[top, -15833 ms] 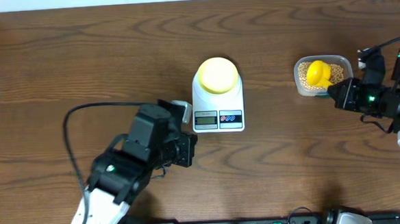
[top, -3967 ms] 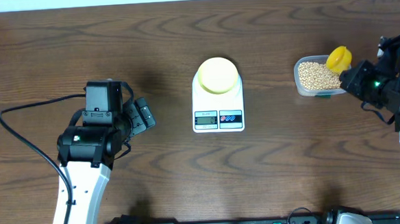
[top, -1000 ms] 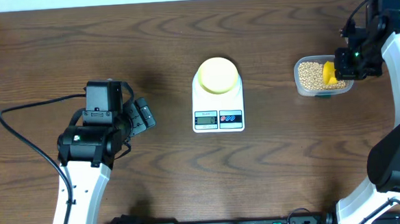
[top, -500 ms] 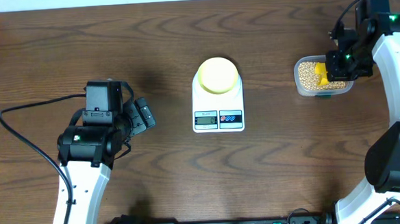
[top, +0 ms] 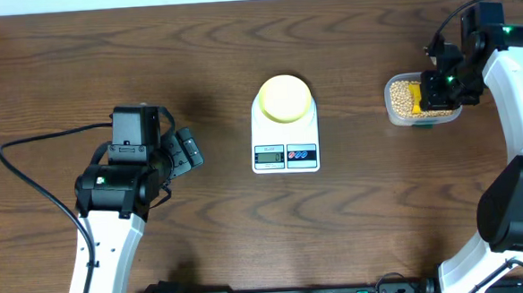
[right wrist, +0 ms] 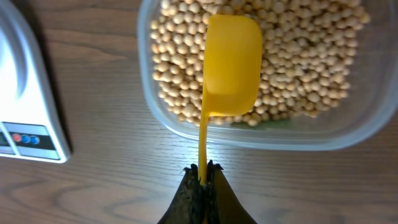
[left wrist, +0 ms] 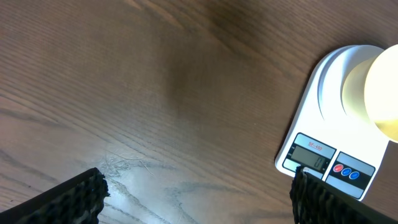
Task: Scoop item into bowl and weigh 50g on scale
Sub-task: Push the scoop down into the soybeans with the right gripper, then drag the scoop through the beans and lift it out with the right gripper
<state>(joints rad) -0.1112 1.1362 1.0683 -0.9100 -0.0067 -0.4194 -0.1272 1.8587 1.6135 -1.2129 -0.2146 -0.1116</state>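
Note:
Tan beans, the item, fill a clear plastic container at the right of the table, where they also show from above. My right gripper is shut on the thin handle of a yellow scoop, whose head lies on top of the beans with none showing on it. From above, that gripper hangs over the container's right half. The pale-yellow bowl sits empty on the white scale at mid-table. My left gripper stands open over bare wood, left of the scale.
The container stands about a hand's width right of the scale. A black cable loops from the left arm across the table's left side. The table's far edge runs along the top of the overhead view.
My right arm has moved lower over the container, still holding the scoop. The left arm has moved away from the scale; the bowl and scale have stayed put.

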